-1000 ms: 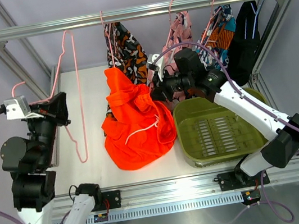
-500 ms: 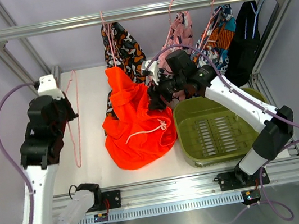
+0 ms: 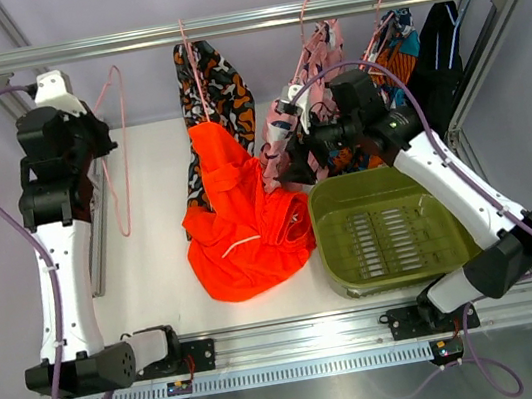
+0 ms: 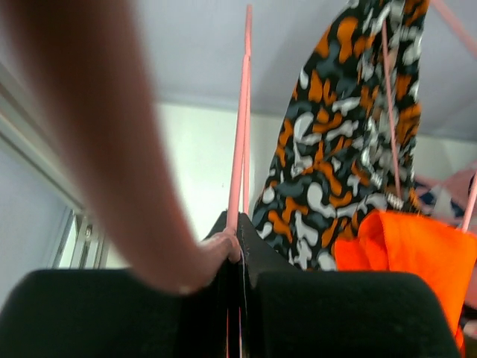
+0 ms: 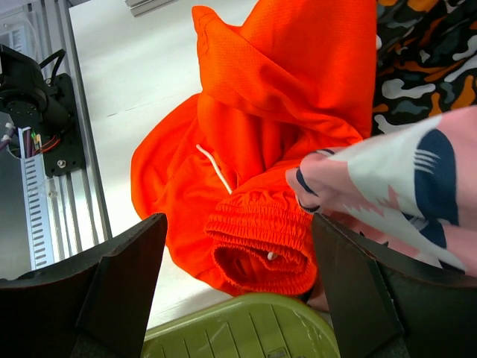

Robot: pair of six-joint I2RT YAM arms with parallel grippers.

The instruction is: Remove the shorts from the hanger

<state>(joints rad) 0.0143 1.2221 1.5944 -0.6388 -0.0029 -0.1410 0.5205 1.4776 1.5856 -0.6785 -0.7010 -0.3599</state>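
Observation:
The plain orange shorts [image 3: 246,233] hang from a pink hanger on the rail, their lower part in a heap on the white table. My right gripper [image 3: 281,167] hovers open just right of the heap; in the right wrist view its fingers [image 5: 119,291] stand wide apart above the orange waistband [image 5: 261,239], holding nothing. My left gripper [image 3: 94,146] is raised at the back left, shut on the bare pink hanger [image 3: 114,198], whose wire [image 4: 240,149] runs up from the closed jaws. The camouflage shorts [image 3: 213,86], pink print shorts [image 3: 314,55], teal-orange shorts [image 3: 396,47] and black shorts [image 3: 438,56] hang from the rail.
An olive-green bin [image 3: 392,230] sits at the front right, its rim [image 5: 246,328] just below my right gripper. The aluminium rail [image 3: 248,22] crosses the back, with frame posts at both sides. The pink print shorts [image 5: 387,179] brush the right gripper's side.
My right gripper opened, let go of the orange shorts and drew back to the right; the shorts slumped on the table. The left arm carried the empty hanger back toward the rail.

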